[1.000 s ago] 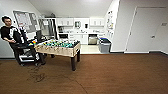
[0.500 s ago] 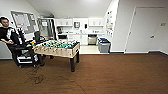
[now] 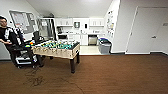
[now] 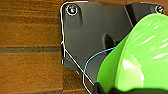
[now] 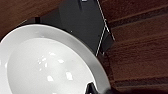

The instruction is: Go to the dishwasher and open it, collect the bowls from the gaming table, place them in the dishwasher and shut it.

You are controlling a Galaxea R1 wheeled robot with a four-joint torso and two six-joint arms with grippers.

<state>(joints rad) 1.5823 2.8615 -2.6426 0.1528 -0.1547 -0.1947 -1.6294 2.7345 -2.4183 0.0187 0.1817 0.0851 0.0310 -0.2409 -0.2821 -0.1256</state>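
Two bowls are in hand. Green bowl (image 4: 140, 57), translucent, glossy plastic, sits at the left pincer, apparently gripped at the rim; white bowl (image 5: 47, 65), glazed and shallow, likewise at the right pincer. Collection appears done; loading and closing remain. Dishwasher (image 3: 92, 40), steel-fronted, stands well ahead in the kitchenette, beyond the foosball table (image 3: 58, 48), across wooden floor (image 3: 112, 75); its door state cannot be told.

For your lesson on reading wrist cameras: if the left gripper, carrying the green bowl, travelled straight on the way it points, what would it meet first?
Probably the brown wooden floor: beyond the green bowl and the robot's dark plate, only floor planks lie ahead. Depth is unclear.
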